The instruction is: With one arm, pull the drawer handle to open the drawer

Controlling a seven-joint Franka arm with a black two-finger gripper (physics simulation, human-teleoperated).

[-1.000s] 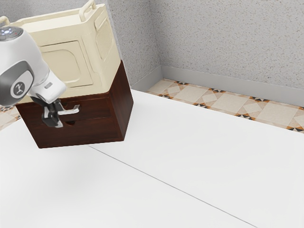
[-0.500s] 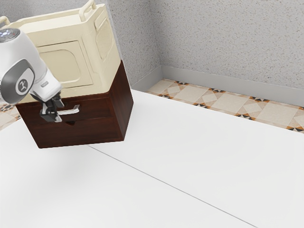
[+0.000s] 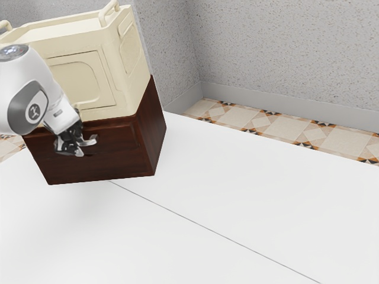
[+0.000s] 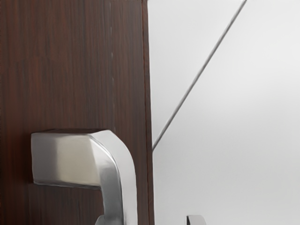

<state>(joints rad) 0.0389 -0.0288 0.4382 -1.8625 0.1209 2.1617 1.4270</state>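
The drawer's handle (image 3: 90, 141) was on the dark wooden front of the cabinet (image 3: 153, 127), toward the exterior view's left. It was a bright metal pull set high on the front, on the upper drawer (image 3: 115, 136). Whether that drawer stood a little way out of the cabinet could not be told for certain.

The white arm (image 3: 15, 77) came in from the exterior view's left, and its black hand (image 3: 81, 142) was at the handle, in front of the cabinet. The two fingers were apart, with the handle's bar reaching in between them and no grip closed on it. In the wrist view, one fingertip was right beside the bar or against it, and the other fingertip (image 4: 196, 221) stood clear on the bar's other side, above the white surface. The handle stuck out from the brown wood as a squared stub, then curved round into a long bar.

On top of the cabinet sat a large cream box (image 3: 89, 83) with a recessed panel on its front and raised loop handles at its upper ends. The cabinet stood on the white desk (image 3: 177, 260), toward its far left part in the exterior view. A thin gray line (image 3: 207, 228) ran over the desk, from near the cabinet's base toward the exterior view's near right. Beyond the desk were a patterned tile floor (image 3: 278, 127) and a speckled gray wall (image 3: 284, 53) with a plain gray baseboard (image 3: 284, 111) along its foot.
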